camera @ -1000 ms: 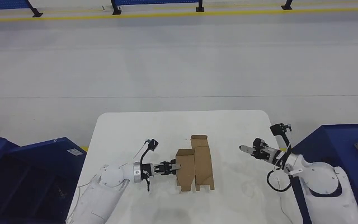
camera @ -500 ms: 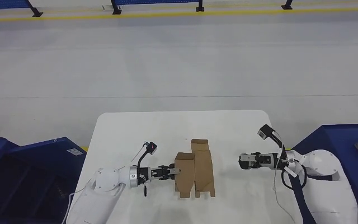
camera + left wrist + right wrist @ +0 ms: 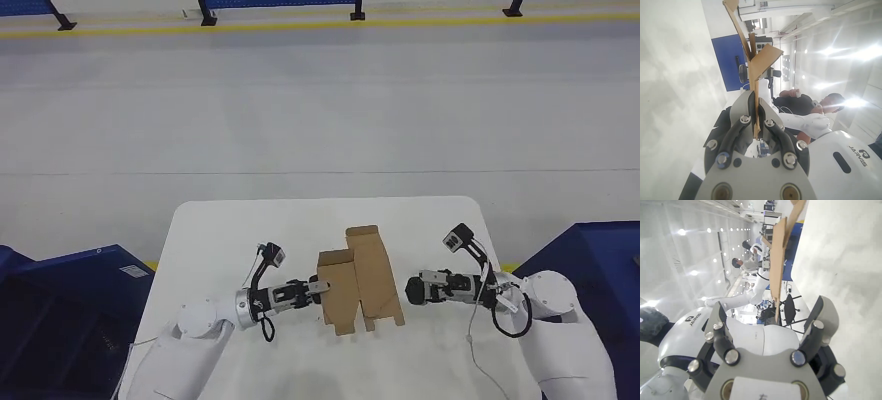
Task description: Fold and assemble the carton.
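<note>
Carton (image 3: 357,278) plain brown; table (image 3: 220,240) white; floor (image 3: 300,110) pale grey.

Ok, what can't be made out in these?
Top view: whether the right gripper touches the carton; too small.
Left wrist view: carton's far end, cut off by the frame edge; pinched strip, hidden by the left gripper.
Right wrist view: carton's far flaps, cut off by the frame edge.

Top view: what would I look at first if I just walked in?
The brown carton, with its flaps sticking out, at the middle of the white table. The left gripper pinches one edge of it, and the right gripper is open close by the opposite edge.
</note>
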{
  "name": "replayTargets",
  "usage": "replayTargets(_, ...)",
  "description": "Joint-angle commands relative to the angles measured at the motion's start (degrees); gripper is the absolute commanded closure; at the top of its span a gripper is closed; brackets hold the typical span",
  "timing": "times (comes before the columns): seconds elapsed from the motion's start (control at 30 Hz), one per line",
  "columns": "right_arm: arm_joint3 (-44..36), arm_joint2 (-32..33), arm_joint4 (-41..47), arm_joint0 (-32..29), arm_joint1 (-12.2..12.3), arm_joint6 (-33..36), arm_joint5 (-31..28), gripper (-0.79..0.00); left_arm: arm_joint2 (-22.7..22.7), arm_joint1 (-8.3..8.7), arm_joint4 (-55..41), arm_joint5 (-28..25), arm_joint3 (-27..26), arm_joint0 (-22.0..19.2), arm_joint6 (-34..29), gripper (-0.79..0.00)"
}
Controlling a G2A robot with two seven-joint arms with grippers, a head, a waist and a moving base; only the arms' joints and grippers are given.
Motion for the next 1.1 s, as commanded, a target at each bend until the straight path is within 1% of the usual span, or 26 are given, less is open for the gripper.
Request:
replayTargets(0.0, 0.5, -1.8, -0.1, 0.3, -0.2, -1.6, -1.2, -0.785, 0.8, -0.14, -0.2, 0.6, 0.0, -0.2, 0.4, 0.000)
replayTargets(0.03, 0.7, -2.8, 0.8, 0.4, -0.4, -1.6, -1.1, -0.723, 1.2, -0.21, -0.5, 0.9, 0.1, -0.3, 0.4, 0.000)
replayTargets(0.07, 0.9, -3.4, 1.1, 0.7, -0.4, -1.8, -1.4, -0.566, 1.5, -0.27, -0.6, 1.1, 0.2, -0.5, 0.4, 0.000)
replayTargets(0.1, 1.1, -4.0, 1.0, 0.9, -0.5, -2.4, -1.7, -0.369, 2.0, -0.33, -0.9, 1.3, 0.3, -0.6, 0.1, 0.000)
replayTargets(0.17, 1.4, -5.1, 1.3, 1.2, -0.6, -3.0, -2.0, -0.114, 2.4, -0.42, -1.5, 1.4, 0.6, -0.8, -0.1, 0.000)
replayTargets(0.2, 1.4, -5.5, 1.4, 1.4, -0.6, -3.3, -2.5, 0.000, 2.6, -0.46, -1.5, 1.4, 0.9, -0.9, 0.2, 0.000)
replayTargets(0.3, 1.3, -6.3, -0.8, 1.2, -0.7, -6.1, -5.7, 0.000, 3.0, -0.56, -2.0, 1.6, 1.3, -1.1, 0.7, 0.000)
replayTargets(0.4, 1.2, -7.2, -0.5, 1.1, -0.7, -7.1, -5.8, 0.000, 2.9, -0.54, -2.6, 1.6, 1.7, -1.4, 0.4, 0.000)
replayTargets(0.53, 1.0, -7.6, -0.2, 1.0, -0.5, -6.7, -6.0, 0.000, 2.7, -0.44, -3.0, 1.5, 1.8, -1.3, 0.2, 0.000)
replayTargets(0.57, 1.0, -7.8, 0.3, 1.0, -0.5, -6.2, -5.9, 0.000, 2.7, -0.40, -3.1, 1.7, 1.8, -1.2, -0.1, -0.046)
replayTargets(0.6, 0.9, -7.8, 0.6, 1.0, -0.5, -5.9, -5.8, 0.000, 2.5, -0.36, -3.2, 1.8, 1.8, -1.1, 0.0, -0.366)
replayTargets(0.63, 0.9, -7.7, 1.0, 1.0, -0.4, -5.9, -5.9, 0.000, 2.5, -0.34, -4.2, 2.2, 1.8, -1.0, -0.2, -0.785)
replayTargets(0.7, 0.9, -7.3, 2.3, 1.2, -0.3, -5.5, -5.6, 0.000, 1.7, -0.13, -7.4, 4.5, 1.9, -1.1, -3.4, -0.785)
replayTargets(0.77, 0.9, -6.3, 3.5, 1.4, -0.1, -5.2, -5.8, 0.000, -0.4, 0.31, -10.0, 5.4, 2.8, -1.1, -5.4, -0.785)
replayTargets(0.83, 0.8, -5.1, 4.5, 1.4, 0.2, -4.7, -5.7, 0.000, -3.4, 0.86, -11.9, 5.6, 4.1, -0.9, -5.9, -0.785)
replayTargets(0.93, 0.7, -4.1, 4.8, 1.3, 0.5, -4.0, -5.4, 0.000, -7.5, 1.69, -12.2, 4.8, 6.3, -0.3, -5.5, -0.785)
replayTargets(1.0, 0.7, -4.1, 4.8, 1.3, 0.5, -4.0, -5.4, 0.000, -9.4, 2.11, -11.7, 4.2, 7.9, -0.1, -4.9, -0.785)
replayTargets(1.07, 0.7, -4.1, 4.8, 1.3, 0.5, -4.0, -5.4, 0.000, -10.4, 2.34, -12.2, 4.5, 9.3, -0.1, -5.4, -0.785)
